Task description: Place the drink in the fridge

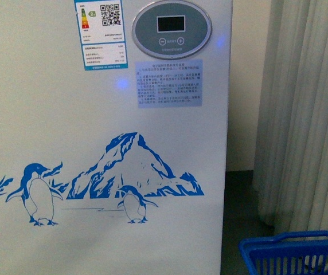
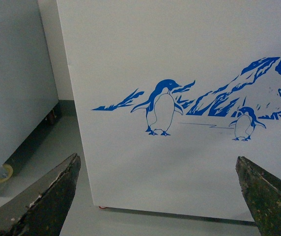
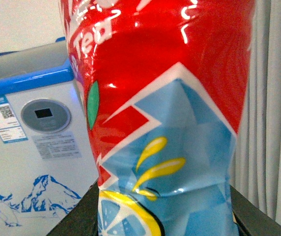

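Note:
The fridge (image 1: 106, 143) fills the front view: a white front with blue penguins and a mountain, and an oval grey display near its top. Neither arm shows in that view. In the right wrist view the drink (image 3: 165, 108) stands upright and very close, its red and light-blue label with a yellow lemon squeezed in at the waist, my right gripper (image 3: 165, 216) shut on it. Behind it the fridge (image 3: 27, 147) shows its blue top rim. My left gripper (image 2: 165, 196) is open, empty, facing the fridge (image 2: 180, 73) front low near the floor.
A blue plastic basket (image 1: 296, 255) sits on the floor at the lower right, in front of pale curtains (image 1: 307, 114). A plain white cabinet (image 2: 13, 83) on castors stands beside the fridge, with a narrow strip of grey floor (image 2: 52, 147) between them.

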